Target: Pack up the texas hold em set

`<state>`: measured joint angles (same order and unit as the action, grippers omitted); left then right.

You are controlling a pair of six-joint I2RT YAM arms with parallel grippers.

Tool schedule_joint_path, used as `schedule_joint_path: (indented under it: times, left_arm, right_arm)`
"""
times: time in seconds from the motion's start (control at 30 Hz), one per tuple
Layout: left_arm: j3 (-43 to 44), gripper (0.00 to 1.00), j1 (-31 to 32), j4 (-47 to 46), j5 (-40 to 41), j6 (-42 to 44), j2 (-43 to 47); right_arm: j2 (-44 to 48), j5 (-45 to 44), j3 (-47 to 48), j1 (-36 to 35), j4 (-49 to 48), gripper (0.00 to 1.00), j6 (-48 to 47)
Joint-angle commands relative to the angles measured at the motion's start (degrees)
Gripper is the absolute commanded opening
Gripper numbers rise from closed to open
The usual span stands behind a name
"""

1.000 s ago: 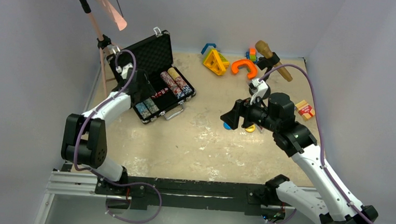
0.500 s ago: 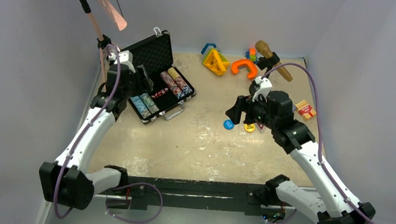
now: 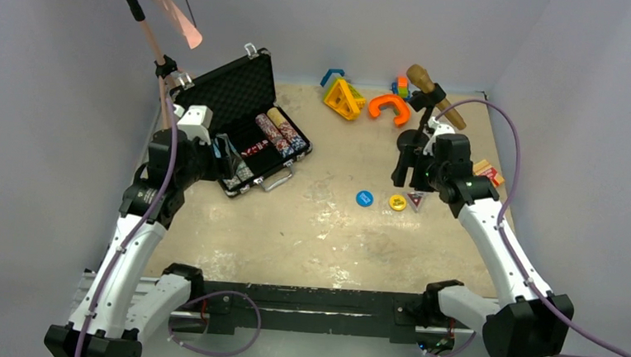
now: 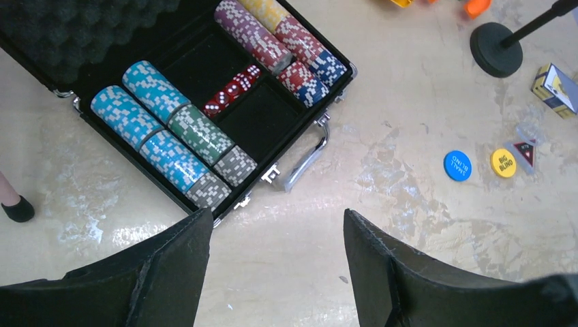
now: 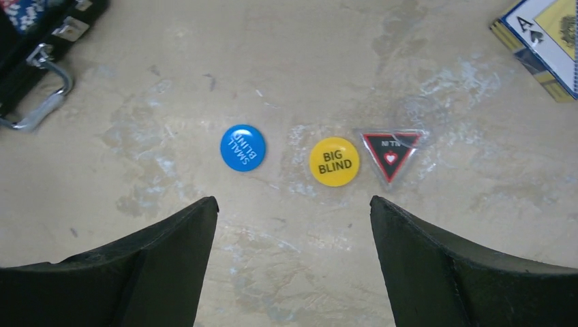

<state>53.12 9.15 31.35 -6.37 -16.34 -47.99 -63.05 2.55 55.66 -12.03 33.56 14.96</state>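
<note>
From above, the briefcase (image 3: 239,87), lid raised, is seen at the worktop's (image 3: 309,236) far left, with the left gripper (image 3: 229,158) by its front edge. In the left wrist view, the jaws are spread and empty, and chip stacks (image 4: 170,129) are seen lying in the case. In the right wrist view, the right gripper (image 5: 293,204) is seen with jaws released above the blue disc (image 5: 242,148) and yellow disc (image 5: 334,161).

blue disc (image 5: 242,148) — SMALL BLIND | yellow disc (image 5: 334,161) — BIG BLIND | deck (image 5: 542,41): A

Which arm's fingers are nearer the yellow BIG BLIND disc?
Right. The right fingers hang open well above the BIG BLIND disc. The left fingers are across the table, by the open briefcase.
</note>
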Motion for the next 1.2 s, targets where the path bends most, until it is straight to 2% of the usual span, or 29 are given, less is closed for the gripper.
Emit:
schedule_joint_path:
  times: [0.0,0.13,0.23,0.4,0.6,0.7,0.8,0.97,1.17]
  left_arm:
    - [0.36,0.74,0.26,0.3,-4.3,1.61,0.66]
    - [0.42,0.74,0.26,0.33,-5.21,1.55,2.1]
    - [0.53,0.74,0.57,0.76,-4.79,1.95,2.77]
    - [0.54,0.74,1.66,1.17,-4.55,2.35,2.79]
    - [0.5,0.74,2.35,1.3,-4.63,2.62,3.05]
    - [0.58,0.74,2.58,1.41,-4.53,2.71,3.14]
    - [0.61,0.74,2.87,1.43,-4.55,2.88,3.32]
    - [0.58,0.74,3.07,1.6,-4.26,3.13,3.47]
    - [0.59,0.74,3.5,1.67,-4.22,3.32,3.78]
  right_arm:
    - [-1.72,-3.2,2.6,3.6,1.64,0.87,-2.09]
    - [-6.58,-2.74,1.74,4.06,-0.13,0.86,-1.23]
    - [-10.81,-6.18,1.03,5.12,-2.24,0.87,-0.76]
    - [-15.89,-3.67,0.73,14.65,-8.93,0.89,0.82]
    - [-23.0,-3.69,2.46,21.51,-15.47,0.91,4.99]
    - [-27.3,-7.14,4.95,22.66,-16.61,0.93,5.94]
    - [-31.87,-7.02,6.53,23.69,-18.01,0.93,8.05]
    - [-33.92,-11.06,7.86,24.39,-19.66,0.93,9.39]
    - [-37.24,-14.19,12.7,25.64,-17.14,0.94,9.14]
